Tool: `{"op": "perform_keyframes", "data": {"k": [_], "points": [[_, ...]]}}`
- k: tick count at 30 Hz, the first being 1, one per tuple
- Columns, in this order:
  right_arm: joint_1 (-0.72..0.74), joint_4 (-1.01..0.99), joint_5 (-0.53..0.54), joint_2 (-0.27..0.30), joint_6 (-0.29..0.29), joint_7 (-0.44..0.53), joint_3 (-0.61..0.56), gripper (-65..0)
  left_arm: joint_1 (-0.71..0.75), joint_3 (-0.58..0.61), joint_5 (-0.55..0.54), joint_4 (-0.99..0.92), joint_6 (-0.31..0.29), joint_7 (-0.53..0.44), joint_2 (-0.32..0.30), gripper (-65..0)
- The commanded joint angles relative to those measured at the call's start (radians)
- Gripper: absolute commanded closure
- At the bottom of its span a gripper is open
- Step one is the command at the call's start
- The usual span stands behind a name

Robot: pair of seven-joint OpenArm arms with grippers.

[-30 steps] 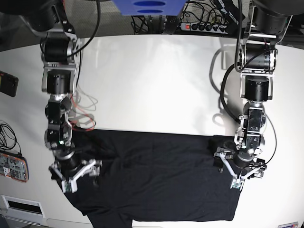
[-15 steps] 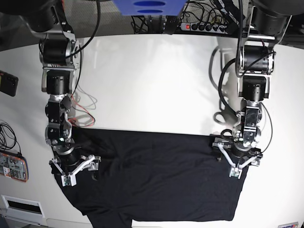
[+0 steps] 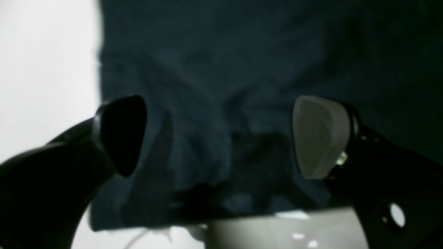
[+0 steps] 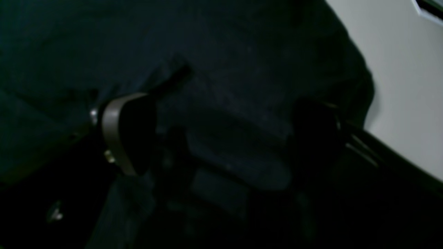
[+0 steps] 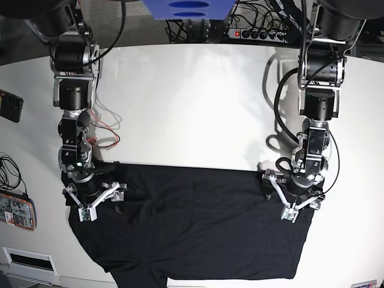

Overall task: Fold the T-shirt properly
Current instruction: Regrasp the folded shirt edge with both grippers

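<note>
Base view first: the T-shirt point(image 5: 198, 228) lies spread flat and black across the near part of the white table point(image 5: 192, 102), filling the frame from about 8 o'clock round to 4 o'clock, its upper edge running nearly straight across the middle. At 8 o'clock the right claw point(image 5: 95, 201) hangs over the shirt's upper corner on that side, fingers splayed wide apart, nothing between them. Over at 4 o'clock the left claw point(image 5: 295, 204) sits over the opposite upper corner, spread just as wide and gripping nothing. A power strip point(image 5: 255, 34) and cables sit at 12 o'clock beyond the table edge, red and white wires point(image 5: 102, 135) trail near the right arm, and a dark phone-like device point(image 5: 11, 106) lies at 9 o'clock.

Left wrist view: the left claw point(image 3: 221, 138) is wide open, one dark finger at 8 o'clock, one pale pad point(image 3: 318, 136) at 3 o'clock. Rumpled T-shirt point(image 3: 242, 69) cloth fills the space between and beyond them; bare table point(image 3: 45, 69) shows at 9 o'clock and along the bottom.

Right wrist view: very dark here. The right claw point(image 4: 221, 138) stands open, a pale-edged finger point(image 4: 116, 138) at 9 o'clock, the other barely readable at 3 o'clock. T-shirt point(image 4: 225, 52) fabric covers nearly everything; a wedge of table point(image 4: 408, 86) shows at 2 o'clock. Whether the fingertips touch the cloth I cannot tell.
</note>
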Motion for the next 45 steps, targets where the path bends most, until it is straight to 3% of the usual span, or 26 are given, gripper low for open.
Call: {"op": "perform_keyframes", "data": {"k": [1,7,9,14,18,23,26,34,37,41,45], "points": [[0.037,0.016,0.007,0.009,-0.001,0.035,0.000,-58.3,-0.030,-0.003,-0.004,0.021,-0.006,-0.018,-0.010,-65.0],[0.036,0.017,0.006,0.009,-0.001,0.035,0.000,-58.3,-0.047,-0.009,-0.004,0.018,-0.042,-0.013,-0.011,-65.0],[0.036,0.017,0.006,0.009,-0.001,0.036,0.000,-58.3,-0.057,-0.004,-0.004,0.016,-0.046,0.041,-0.026,-65.0],[0.036,0.019,0.006,0.009,-0.001,0.036,0.000,-58.3,-0.090,-0.004,-0.104,0.019,-0.135,0.097,-0.031,-65.0],[0.036,0.059,0.006,0.009,-0.001,0.036,0.000,-58.3,-0.094,-0.006,-0.162,0.019,-0.132,0.125,-0.043,-65.0],[0.036,0.088,0.006,0.009,-0.001,0.028,-0.001,-58.3,-0.094,-0.007,-0.164,0.019,-0.132,0.125,-0.045,-59.0],[0.036,0.088,0.006,0.009,-0.001,0.027,-0.001,-58.3,-0.094,-0.009,-0.157,0.019,-0.132,0.125,-0.048,-51.7],[0.036,0.083,0.006,0.009,-0.001,0.030,-0.001,-58.3,-0.093,-0.010,-0.157,0.019,-0.131,0.122,-0.048,-17.9],[0.036,0.077,0.006,0.009,-0.001,0.033,-0.001,-58.3,-0.093,-0.010,-0.157,0.018,-0.131,0.122,-0.048,-11.0],[0.011,0.077,0.006,0.010,-0.001,0.033,0.000,-58.3,-0.093,-0.009,-0.156,0.015,-0.131,0.122,-0.046,-12.6],[-0.036,0.086,0.006,0.010,-0.001,0.033,0.000,-58.3,-0.088,-0.009,-0.156,0.015,-0.131,0.122,-0.049,-22.0]]}}
